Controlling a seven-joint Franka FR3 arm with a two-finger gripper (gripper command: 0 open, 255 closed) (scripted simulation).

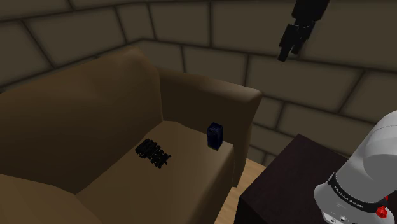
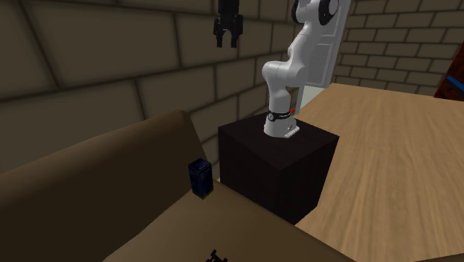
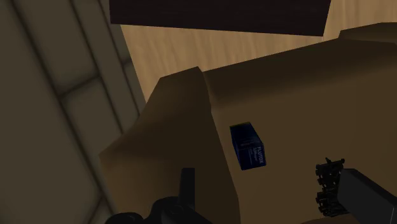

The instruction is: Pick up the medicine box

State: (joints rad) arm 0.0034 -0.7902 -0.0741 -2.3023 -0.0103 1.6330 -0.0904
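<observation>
Gripper (image 2: pixel 227 42) held wide open high above sofa (image 1: pixel 95 114).
Blue medicine box (image 1: pixel 215 135) is seen upright on the seat; descent and grasp remain.

A brown sofa (image 1: pixel 95 121) stands in a corner formed by a wall (image 1: pixel 305 76) of big dull blocks, with its backrest and far armrest near that wall. On the seat cushion lies a flat black thing (image 1: pixel 153 153) with a bumpy outline, about mid-seat. Past the sofa's end runs a pale wooden floor (image 2: pixel 387 149).
</observation>
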